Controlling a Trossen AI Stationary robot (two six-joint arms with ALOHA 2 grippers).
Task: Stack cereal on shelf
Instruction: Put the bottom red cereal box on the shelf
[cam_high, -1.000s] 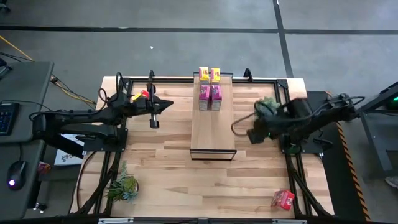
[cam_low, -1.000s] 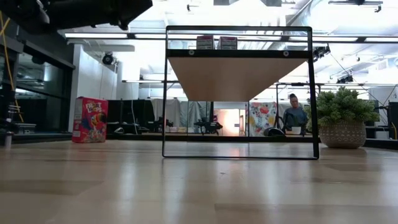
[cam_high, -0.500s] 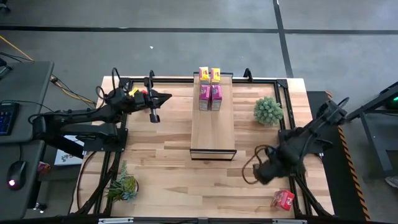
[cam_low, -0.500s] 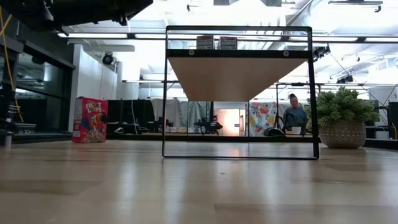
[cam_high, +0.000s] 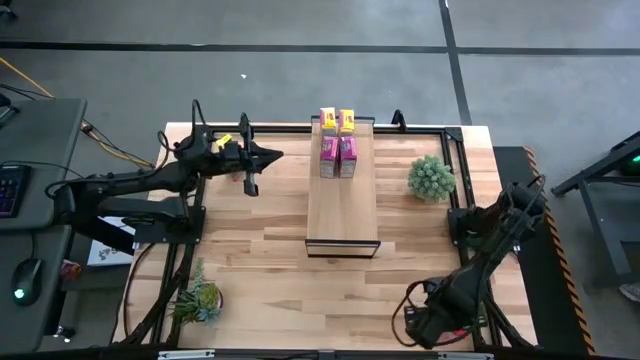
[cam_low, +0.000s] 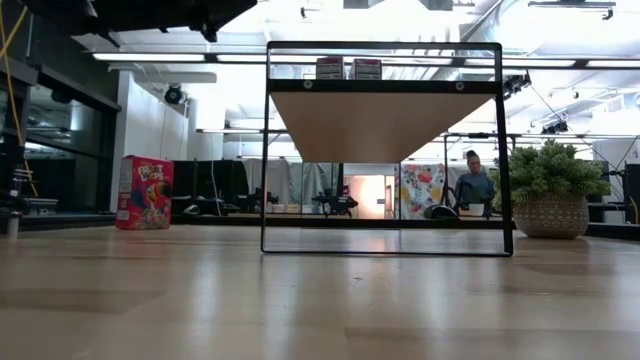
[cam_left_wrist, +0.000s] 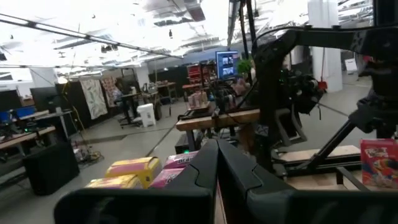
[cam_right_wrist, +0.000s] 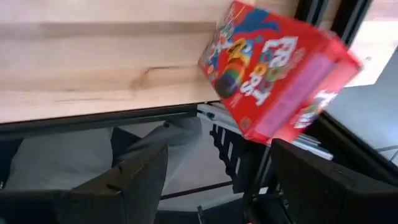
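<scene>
The shelf stands mid-table and carries two yellow cereal boxes and two pink ones at its far end. A red cereal box lies on the wood by the table's near right corner. My right gripper hangs open above it, pointing steeply down, and the box lies beyond its fingertips. In the high view that gripper hides the box. Another red box stands upright at the far left. My left gripper is shut on nothing, held level left of the shelf.
A potted plant stands right of the shelf, another at the near left. The dark table frame runs just beside the red box. A person sits in the room beyond the table.
My right gripper has swung from beside the shelf's right side toward the table's near right corner, sinking and tipping to point down over the red box; its fingers stay open. My left gripper has drifted slightly toward the far edge, still shut.
</scene>
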